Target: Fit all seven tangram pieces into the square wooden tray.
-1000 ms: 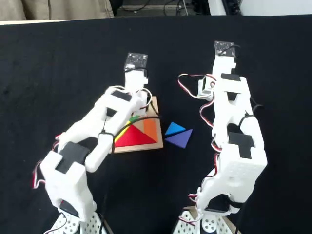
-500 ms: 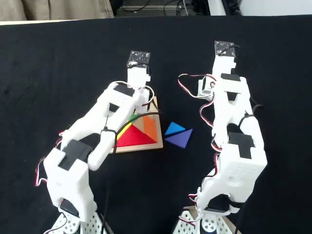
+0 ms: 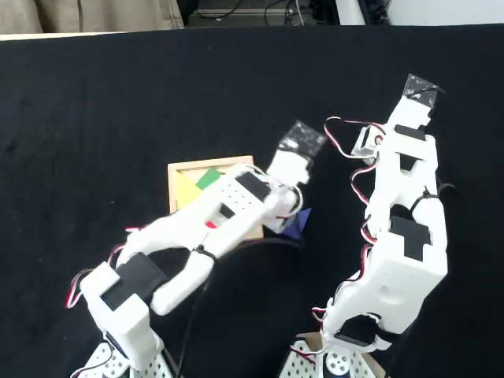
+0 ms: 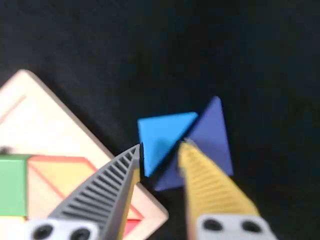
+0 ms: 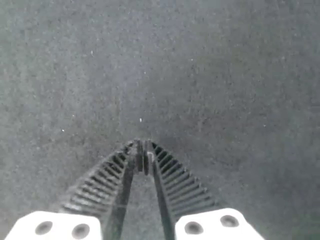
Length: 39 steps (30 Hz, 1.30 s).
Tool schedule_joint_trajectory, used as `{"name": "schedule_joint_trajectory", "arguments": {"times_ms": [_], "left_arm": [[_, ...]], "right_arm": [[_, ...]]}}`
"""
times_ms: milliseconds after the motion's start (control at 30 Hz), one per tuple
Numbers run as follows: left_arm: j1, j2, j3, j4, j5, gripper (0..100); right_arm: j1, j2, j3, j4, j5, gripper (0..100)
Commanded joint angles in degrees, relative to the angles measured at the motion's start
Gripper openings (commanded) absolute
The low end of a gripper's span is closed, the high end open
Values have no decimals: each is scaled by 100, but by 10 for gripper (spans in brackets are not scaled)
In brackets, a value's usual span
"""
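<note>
We see the left gripper set low over the black cloth, its jaws parted by a narrow gap. The light blue triangle lies just beyond the tips, one corner reaching in between them. We cannot tell whether the fingers press on it. The dark blue triangle touches the light blue one along one edge and lies on the yellow finger's side of the gripper, partly under that finger. The tray lies on the grey finger's side, its near corner passing beneath that finger. In it we make out a green piece, a yellow piece and a sliver of a red piece. From above, the left arm crosses the tray slantwise. The right arm stands well apart from both triangles. The right gripper is closed, tips touching, holding nothing, with bare cloth beneath it.
</note>
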Motion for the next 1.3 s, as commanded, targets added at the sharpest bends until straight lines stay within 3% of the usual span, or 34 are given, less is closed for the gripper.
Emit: {"name": "schedule_joint_trajectory", "arguments": {"times_ms": [0,367,567,833,1033,1267], "left_arm": [[189,97,-242,105,-97,188],[-163,308,-585,114,-114,188],[-171,369,-831,114,-958,188],[-207,369,-831,211,-1116,188],[-224,387,-769,229,-2057,188],[-347,985,-1174,229,-2092,188]], "right_arm": [[0,-57,-356,-105,-44,11],[-79,-48,-356,-105,176,11],[-167,-48,-356,-105,193,11],[-193,-48,-356,-105,193,11],[-193,-48,-356,-105,193,11],[-202,-48,-338,-105,193,11]]}}
